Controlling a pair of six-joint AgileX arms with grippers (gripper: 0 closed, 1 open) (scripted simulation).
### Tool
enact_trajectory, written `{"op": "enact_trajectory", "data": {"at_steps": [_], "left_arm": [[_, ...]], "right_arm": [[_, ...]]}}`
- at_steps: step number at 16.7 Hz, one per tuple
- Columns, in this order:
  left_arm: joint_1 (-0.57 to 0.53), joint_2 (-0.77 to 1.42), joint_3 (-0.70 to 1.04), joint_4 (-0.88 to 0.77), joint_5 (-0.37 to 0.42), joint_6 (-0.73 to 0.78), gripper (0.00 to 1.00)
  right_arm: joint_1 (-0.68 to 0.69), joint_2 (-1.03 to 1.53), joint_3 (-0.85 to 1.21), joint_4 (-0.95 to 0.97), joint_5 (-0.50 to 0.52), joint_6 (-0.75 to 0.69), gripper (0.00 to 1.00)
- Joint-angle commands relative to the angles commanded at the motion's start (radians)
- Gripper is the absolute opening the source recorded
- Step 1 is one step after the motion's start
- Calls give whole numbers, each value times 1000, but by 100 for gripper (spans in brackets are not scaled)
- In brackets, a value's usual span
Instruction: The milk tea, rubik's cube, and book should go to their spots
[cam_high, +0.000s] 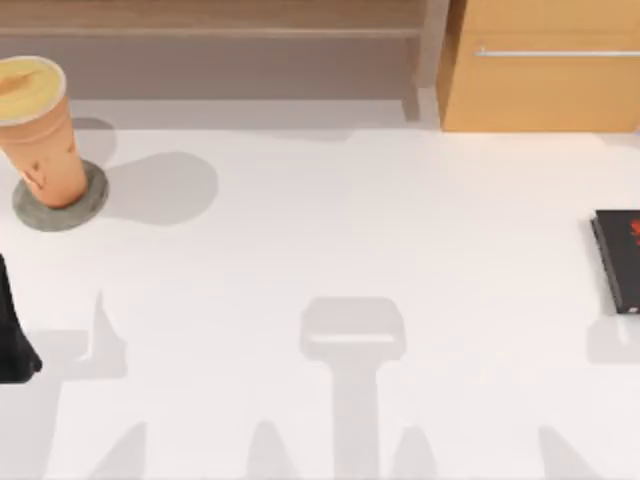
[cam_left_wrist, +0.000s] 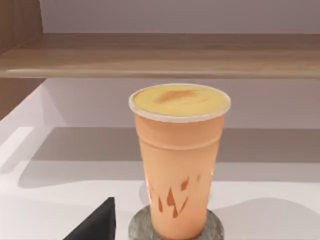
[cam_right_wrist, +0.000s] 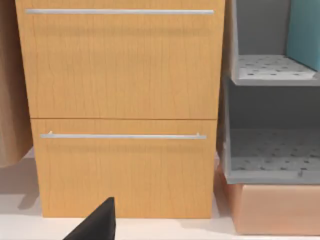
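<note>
I'm seeing the milk tea (cam_high: 40, 130) standing upright on a grey coaster (cam_high: 60, 208) at upper left of the top view, so it looks already in its spot. My left gripper (cam_high: 15, 350) is sitting at the left edge, apart from the cup; can't tell its fingers. At far right a black book (cam_high: 620, 258) is lying flat. In the right wrist view, teal book (cam_right_wrist: 305, 30) is standing in a grey shelf (cam_right_wrist: 270, 75) beside the drawers (cam_right_wrist: 122, 107).
</note>
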Motion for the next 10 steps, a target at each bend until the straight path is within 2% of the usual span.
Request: {"op": "enact_trajectory", "data": {"at_steps": [4, 10], "left_arm": [[0, 0, 0, 0, 0, 0, 100], [0, 0, 0, 0, 0, 0, 100]], "right_arm": [[-72, 272, 219, 101, -66, -1, 100], [-181, 923, 622, 260, -169, -2, 100]]}}
